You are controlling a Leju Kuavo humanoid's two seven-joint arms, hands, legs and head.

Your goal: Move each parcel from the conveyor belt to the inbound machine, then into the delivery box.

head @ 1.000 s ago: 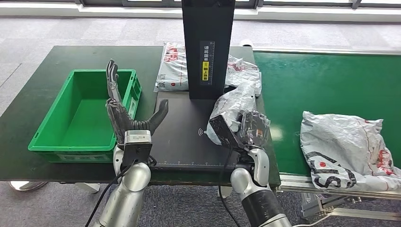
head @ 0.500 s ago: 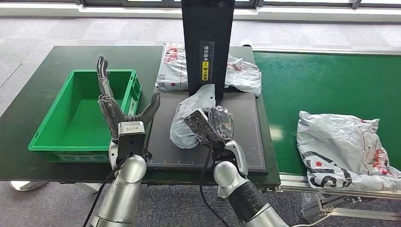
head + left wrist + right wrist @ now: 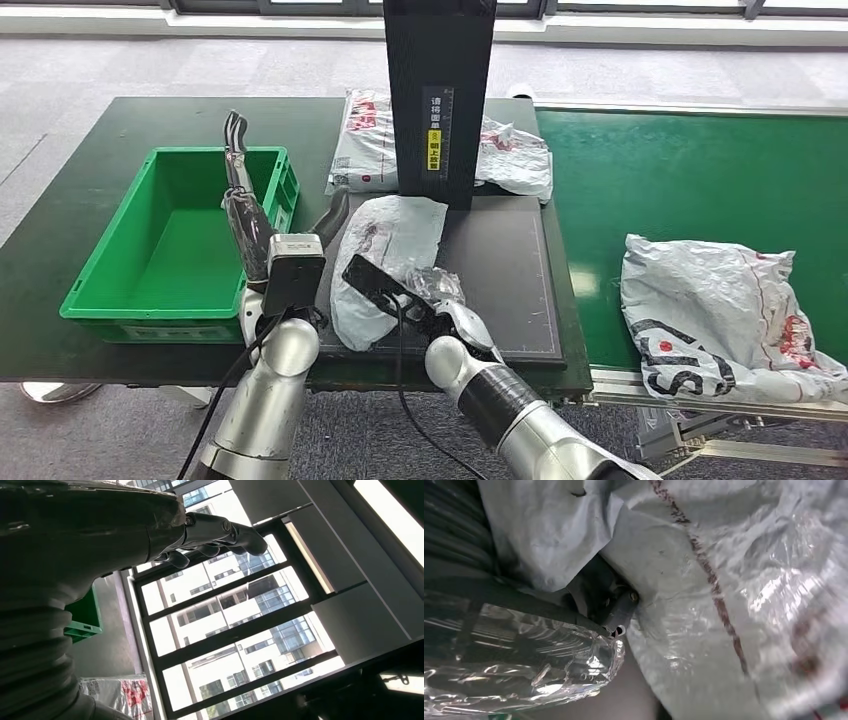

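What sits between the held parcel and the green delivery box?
The raised left hand stands between the parcel and the green box, seen in the head view.

Dark green table (image 3: 95, 150) carries the lot. Green box (image 3: 165, 250) sits on it at 9 o'clock. Black scanner pad (image 3: 500, 280) lies at centre, its post (image 3: 440, 95) at 12. A parcel (image 3: 385, 255) lies on the pad's left half. Another parcel (image 3: 365, 140) lies on the table at 12, behind the post. Belt (image 3: 690, 170) adjoins at 3, carrying a third parcel (image 3: 720, 310).
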